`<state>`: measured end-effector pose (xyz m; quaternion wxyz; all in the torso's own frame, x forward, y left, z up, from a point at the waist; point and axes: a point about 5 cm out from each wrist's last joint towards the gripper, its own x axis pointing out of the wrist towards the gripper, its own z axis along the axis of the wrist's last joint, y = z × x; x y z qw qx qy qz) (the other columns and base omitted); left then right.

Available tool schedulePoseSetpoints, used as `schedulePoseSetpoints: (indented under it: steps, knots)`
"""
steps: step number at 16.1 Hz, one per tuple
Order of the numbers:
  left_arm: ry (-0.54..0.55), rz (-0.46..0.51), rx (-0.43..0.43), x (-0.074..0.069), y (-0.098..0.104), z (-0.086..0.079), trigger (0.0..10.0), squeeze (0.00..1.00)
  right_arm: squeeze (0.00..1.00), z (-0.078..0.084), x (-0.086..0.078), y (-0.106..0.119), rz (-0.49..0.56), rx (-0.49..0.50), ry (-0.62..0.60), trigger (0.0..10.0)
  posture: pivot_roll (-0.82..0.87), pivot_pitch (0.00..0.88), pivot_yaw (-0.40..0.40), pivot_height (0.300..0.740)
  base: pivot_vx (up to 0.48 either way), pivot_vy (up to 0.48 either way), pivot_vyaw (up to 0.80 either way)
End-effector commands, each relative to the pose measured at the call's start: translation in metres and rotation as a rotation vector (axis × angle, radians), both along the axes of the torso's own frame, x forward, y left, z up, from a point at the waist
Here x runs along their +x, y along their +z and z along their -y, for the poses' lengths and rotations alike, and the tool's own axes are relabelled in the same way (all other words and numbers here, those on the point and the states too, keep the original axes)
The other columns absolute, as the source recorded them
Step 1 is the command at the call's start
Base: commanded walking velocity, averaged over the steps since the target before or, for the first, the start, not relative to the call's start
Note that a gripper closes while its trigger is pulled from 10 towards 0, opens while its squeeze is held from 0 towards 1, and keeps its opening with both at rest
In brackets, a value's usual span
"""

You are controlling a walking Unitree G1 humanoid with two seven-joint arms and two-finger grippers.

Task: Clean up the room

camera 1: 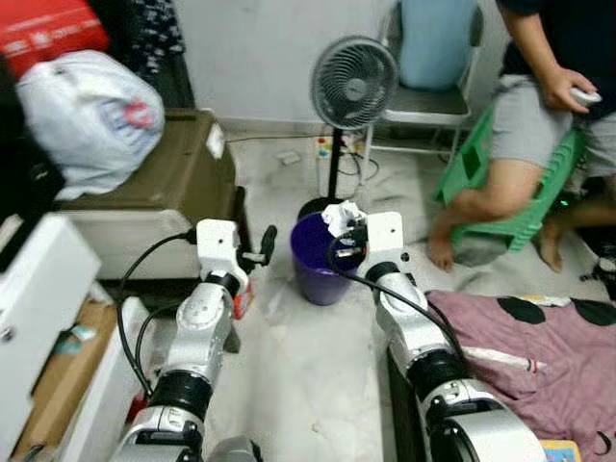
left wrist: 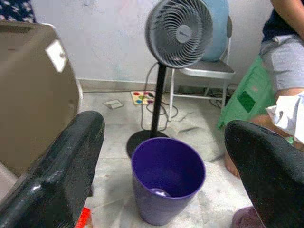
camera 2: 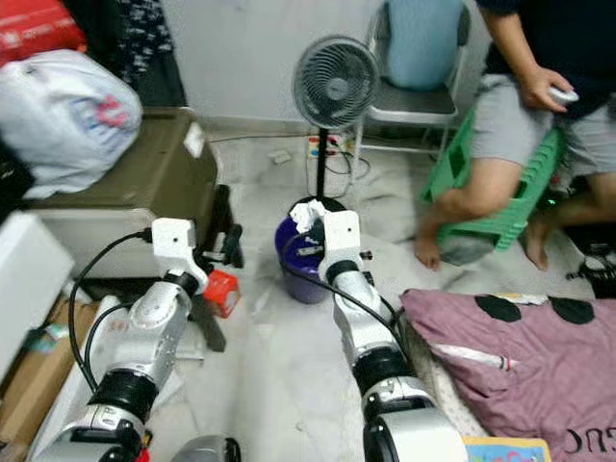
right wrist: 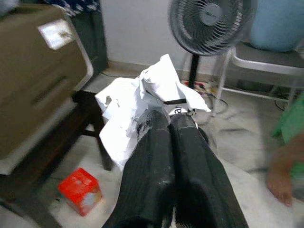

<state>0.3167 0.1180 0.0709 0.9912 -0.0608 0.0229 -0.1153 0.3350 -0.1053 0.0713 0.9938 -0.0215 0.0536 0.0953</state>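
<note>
A purple bin [camera 1: 318, 265] stands on the pale floor in front of me, with a small item at its bottom [left wrist: 160, 192]. My right gripper [camera 1: 345, 223] is shut on crumpled white paper [right wrist: 142, 97] and holds it over the bin's right rim. The paper also appears as a white wad [camera 2: 308, 214] above the bin. My left gripper [camera 1: 266, 245] is open, just left of the bin, with nothing between its fingers [left wrist: 61, 166]. A small red box [camera 2: 220, 292] lies on the floor under the left arm.
A black standing fan [camera 1: 352, 87] rises right behind the bin, with a power strip [camera 1: 327, 149] and cables by its base. A tan cabinet [camera 1: 154, 183] stands left. A person sits on a green stool [camera 1: 520, 192] at right. A mauve blanket [camera 1: 539, 356] lies at lower right.
</note>
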Motion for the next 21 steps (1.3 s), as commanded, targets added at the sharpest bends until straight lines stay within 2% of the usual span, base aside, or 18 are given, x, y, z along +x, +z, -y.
schedulePoseSetpoints:
  steps: [1, 8, 13, 14, 15, 21]
  knots:
    - [-0.01, -0.004, 0.003, -0.001, -0.002, 0.004, 10.0, 0.0, 0.0, 0.003, -0.001, -0.003, -0.007, -0.012, 0.001, 10.0, 0.05, 0.0, -0.015, 0.74, 0.322, 0.0, 0.0]
    - [-0.009, -0.014, 0.014, -0.005, -0.009, 0.003, 10.0, 0.0, 0.0, 0.0, 0.0, -0.004, -0.015, -0.006, 0.012, 10.0, 0.07, 0.0, -0.036, 0.74, 0.327, 0.0, 0.0]
    - [0.069, -0.018, 0.051, -0.003, -0.01, -0.002, 10.0, 0.0, 0.0, -0.003, 0.001, -0.004, -0.019, -0.019, 0.036, 10.0, 0.08, 0.0, -0.048, 0.74, 0.0, 0.0, 0.0]
    - [0.066, -0.002, 0.026, -0.004, -0.008, -0.003, 10.0, 0.0, 0.0, -0.004, 0.001, -0.004, -0.015, -0.017, 0.036, 10.0, 0.08, 0.0, -0.043, 0.74, 0.0, 0.0, 0.8]
    - [0.019, 0.016, -0.019, -0.004, -0.006, -0.001, 10.0, 0.0, 0.0, -0.004, 0.0, -0.004, -0.014, -0.016, 0.031, 10.0, 0.08, 0.0, -0.037, 0.74, 0.0, 0.0, 0.8]
    - [0.05, 0.012, 0.046, -0.004, -0.007, -0.008, 10.0, 0.0, 0.0, -0.004, 0.0, -0.006, -0.02, -0.001, 0.017, 10.0, 0.08, 0.0, -0.027, 0.74, 0.0, 0.0, 0.8]
